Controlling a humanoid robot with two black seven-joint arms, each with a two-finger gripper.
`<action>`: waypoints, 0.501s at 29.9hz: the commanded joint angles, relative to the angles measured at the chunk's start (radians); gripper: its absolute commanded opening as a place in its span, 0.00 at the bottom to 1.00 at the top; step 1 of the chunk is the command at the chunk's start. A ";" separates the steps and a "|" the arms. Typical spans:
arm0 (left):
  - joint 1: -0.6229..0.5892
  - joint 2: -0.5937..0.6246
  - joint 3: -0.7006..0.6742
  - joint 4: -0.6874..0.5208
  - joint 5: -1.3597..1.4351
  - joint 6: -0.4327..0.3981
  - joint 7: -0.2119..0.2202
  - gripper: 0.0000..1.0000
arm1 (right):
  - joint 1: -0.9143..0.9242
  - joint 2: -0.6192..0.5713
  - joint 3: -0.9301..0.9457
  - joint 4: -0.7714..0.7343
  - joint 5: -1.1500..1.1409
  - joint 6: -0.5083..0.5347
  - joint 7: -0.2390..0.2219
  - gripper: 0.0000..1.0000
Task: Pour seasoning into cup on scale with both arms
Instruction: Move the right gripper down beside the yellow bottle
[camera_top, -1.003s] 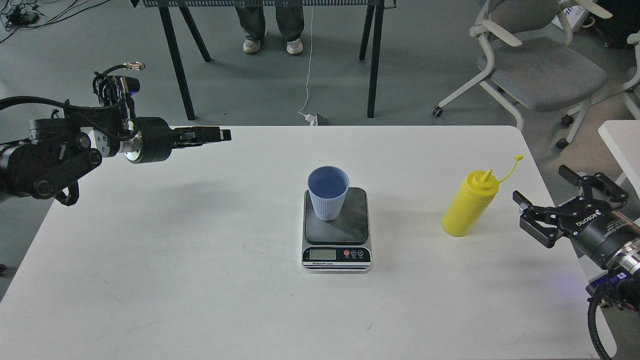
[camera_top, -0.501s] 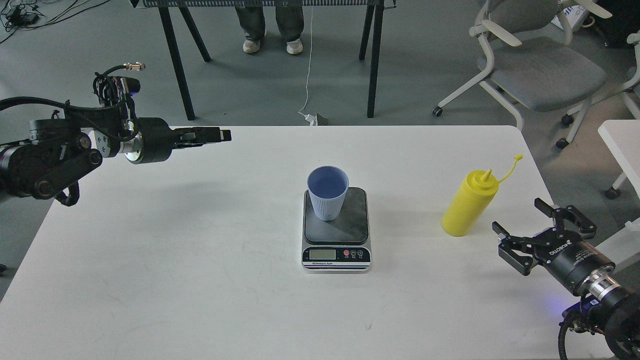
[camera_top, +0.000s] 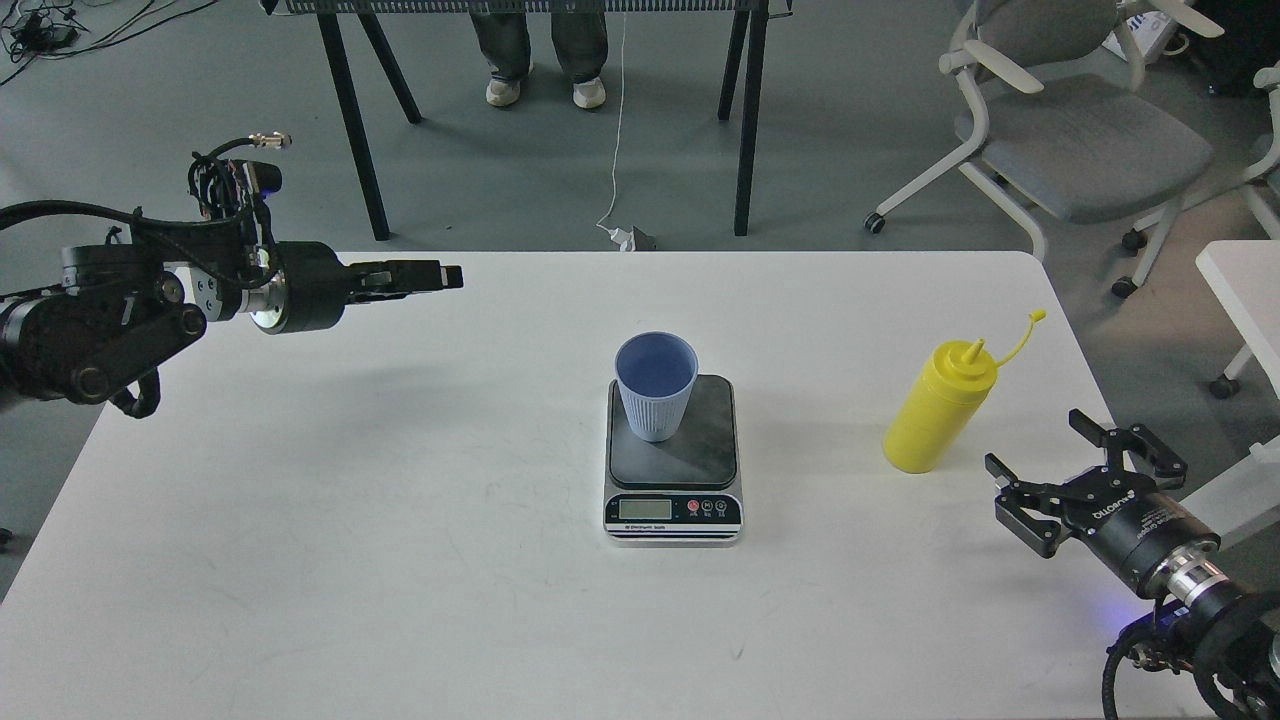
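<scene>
The yellow seasoning bottle (camera_top: 940, 407) stands upright on the white table (camera_top: 400, 520) at the right, its cap strap hanging open. The light blue cup (camera_top: 655, 386) stands on the back left of the scale (camera_top: 673, 460), at the table's middle. My right gripper (camera_top: 1035, 442) is open and empty, low over the table's right edge, a little to the right of the bottle and nearer to me, not touching it. My left gripper (camera_top: 440, 274) hovers over the table's far left, pointing right, far from the cup. It is seen edge-on, so its fingers cannot be told apart.
Grey office chairs (camera_top: 1080, 130) stand beyond the table's right corner. Another white table's edge (camera_top: 1240, 290) is at the far right. A black-legged desk (camera_top: 745, 120) and a person's feet (camera_top: 545, 92) are behind the table.
My right gripper has dropped and moved toward me and a little left, ending beside the bottle; it stays open. My left arm has sunk very slightly.
</scene>
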 joint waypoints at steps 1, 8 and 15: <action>-0.001 0.002 0.000 0.000 0.000 -0.001 0.000 0.73 | 0.004 0.020 0.002 -0.002 -0.019 0.000 0.000 0.99; 0.000 0.002 0.000 0.000 0.002 0.000 0.000 0.73 | 0.018 0.046 -0.002 -0.034 -0.024 0.000 0.000 0.99; 0.002 0.002 0.002 0.000 0.003 0.000 0.000 0.73 | 0.054 0.073 -0.009 -0.080 -0.028 0.000 0.000 0.99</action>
